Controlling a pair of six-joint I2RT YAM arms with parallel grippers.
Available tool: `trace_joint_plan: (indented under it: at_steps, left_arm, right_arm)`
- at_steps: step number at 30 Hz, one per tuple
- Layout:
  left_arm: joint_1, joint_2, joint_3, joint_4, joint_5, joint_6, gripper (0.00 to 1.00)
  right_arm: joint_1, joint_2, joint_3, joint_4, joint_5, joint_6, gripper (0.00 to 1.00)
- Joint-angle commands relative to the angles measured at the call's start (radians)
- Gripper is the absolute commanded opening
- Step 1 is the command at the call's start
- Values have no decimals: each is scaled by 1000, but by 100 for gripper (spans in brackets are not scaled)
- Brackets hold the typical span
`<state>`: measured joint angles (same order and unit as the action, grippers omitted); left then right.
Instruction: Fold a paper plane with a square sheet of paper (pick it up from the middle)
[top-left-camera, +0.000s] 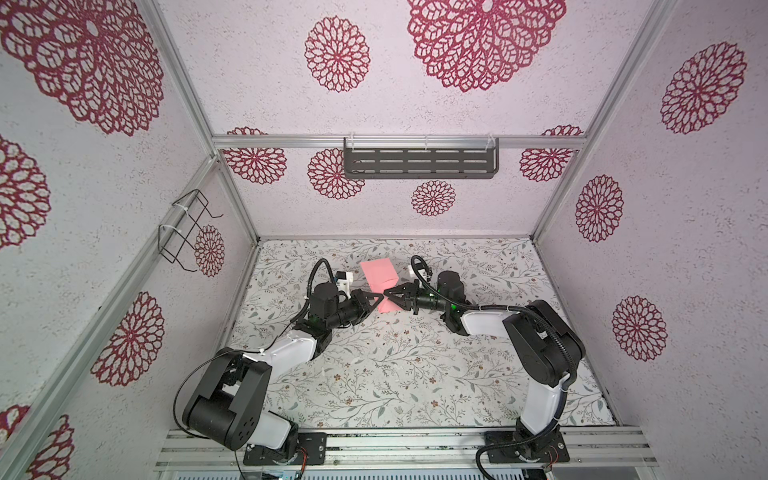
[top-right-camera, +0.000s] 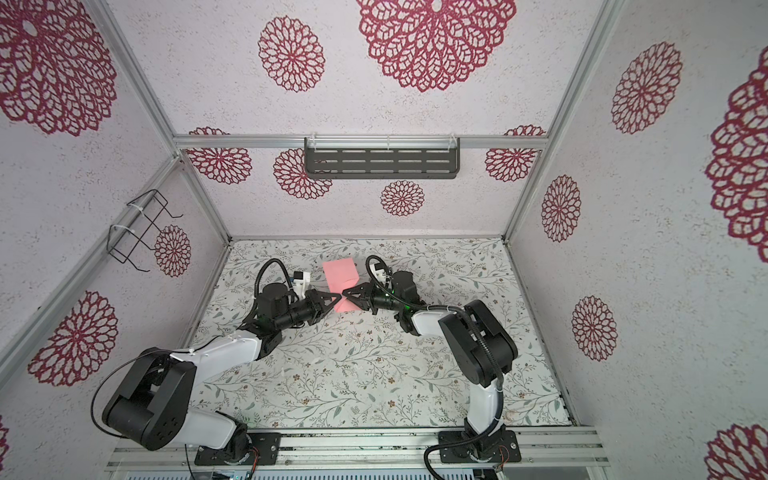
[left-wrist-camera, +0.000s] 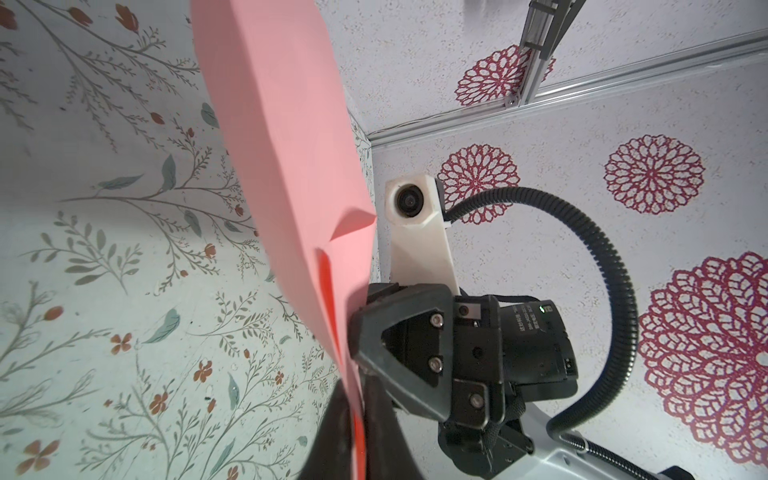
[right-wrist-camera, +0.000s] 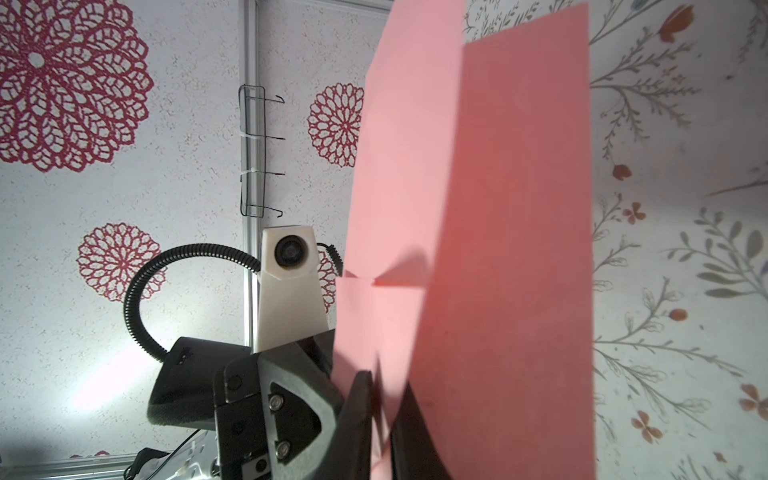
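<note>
Steadying the square sheet of paper (top-left-camera: 376, 270), toward 12 o'clock over the mat (top-left-camera: 415, 365), needs the left gripper (top-left-camera: 377, 298) clamped firmly on it while the right gripper (top-left-camera: 387, 293), straddling it from 3 o'clock, shows no clear grip

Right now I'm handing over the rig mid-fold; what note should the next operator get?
Left gripper: shut on the square sheet of paper near its middle.
Right gripper: jaws around the same spot from the opposite side; firm grip unclear.
Paper: held up over the table between the two grippers, bent into two panels along a centre line.
Done: pickup from the middle, centre fold started.
Left: sharpen that crease, fold nose corners and wings; no dart shape yet.
</note>
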<state>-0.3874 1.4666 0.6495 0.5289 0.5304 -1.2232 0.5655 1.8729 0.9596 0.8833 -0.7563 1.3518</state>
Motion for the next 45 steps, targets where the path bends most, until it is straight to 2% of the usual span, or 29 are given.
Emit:
trace_joint_plan:
  at_steps: [1, 3, 6, 9, 11, 14, 17, 20, 22, 25, 30, 33, 36, 40, 45]
  left_arm:
    - [17, 11, 23, -21, -3, 14, 7]
    - [25, 4, 28, -70, -5, 40, 3]
    - [38, -21, 55, -238, -27, 127, 1]
    - [42, -56, 146, -584, -130, 314, 0]
    - [39, -64, 243, -848, -260, 432, 0]
    - [25, -57, 376, -1143, -472, 549, 0]
    - [-18, 4, 534, -1413, -737, 609, 1]
    - [-73, 106, 679, -1611, -965, 629, 1]
    - [-110, 186, 770, -1707, -1080, 641, 1]
    - [-154, 312, 864, -1779, -1161, 631, 1]
    - [-226, 528, 966, -1755, -1147, 653, 2]
    - [-264, 647, 1031, -1698, -1050, 673, 4]
    - [-290, 729, 1092, -1642, -950, 675, 10]
    - [-289, 735, 1124, -1560, -807, 673, 25]
    - [-219, 601, 1030, -1430, -629, 649, 49]
  right_arm:
    - [-9, -57, 22, -36, 9, -61, 19]
    - [-21, -73, 21, -97, 26, -108, 25]
    - [-51, -123, 25, -272, 92, -253, 39]
    - [-85, -182, 39, -498, 220, -436, 54]
    - [-111, -220, 47, -621, 326, -552, 63]
    - [-144, -266, 52, -721, 463, -666, 75]
    - [-163, -306, 55, -779, 594, -752, 88]
    - [-172, -345, 46, -794, 689, -816, 99]
    - [-175, -376, 32, -796, 752, -843, 99]
    - [-183, -424, -4, -782, 816, -847, 99]
    - [-215, -466, -51, -774, 824, -822, 98]
    - [-236, -475, -69, -782, 799, -794, 96]
    - [-246, -487, -93, -763, 770, -767, 94]
    - [-254, -488, -107, -779, 755, -741, 94]
    - [-252, -434, -105, -763, 642, -736, 92]
